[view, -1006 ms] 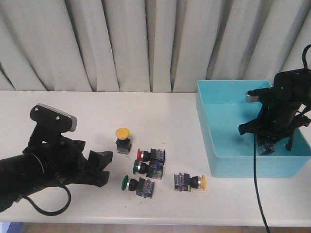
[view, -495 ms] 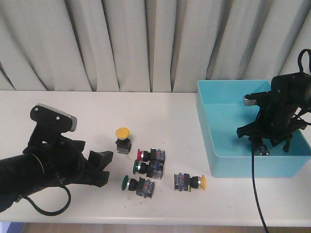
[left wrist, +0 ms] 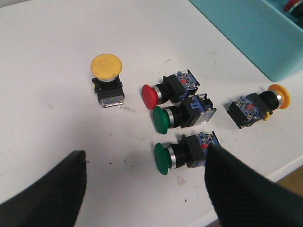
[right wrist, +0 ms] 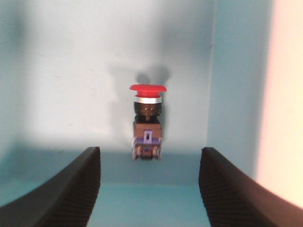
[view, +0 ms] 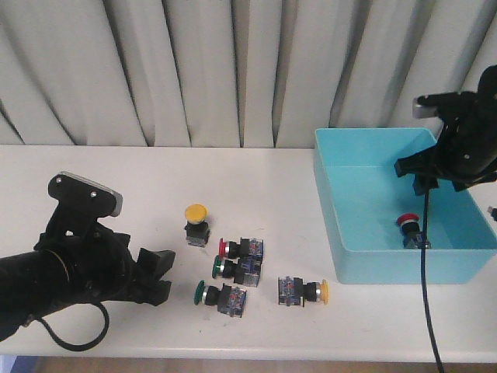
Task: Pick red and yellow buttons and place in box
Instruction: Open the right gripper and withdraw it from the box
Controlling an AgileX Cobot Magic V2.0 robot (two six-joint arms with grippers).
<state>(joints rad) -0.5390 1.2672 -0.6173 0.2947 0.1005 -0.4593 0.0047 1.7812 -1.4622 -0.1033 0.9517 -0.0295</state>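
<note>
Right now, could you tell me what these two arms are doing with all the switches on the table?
The red button already lies inside the blue box, and the right gripper hangs open above it, holding nothing. The yellow button stands upright on the table, untouched, beside a cluster of similar-sized switches. The left gripper is open near them, with its fingers apart.

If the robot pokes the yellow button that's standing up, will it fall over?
Probably. The yellow button stands on a small black base under a wider cap, so it looks top-heavy and a side push may tip it. On its side, the round cap could let it roll a little. It looks hard, not squishy.
</note>
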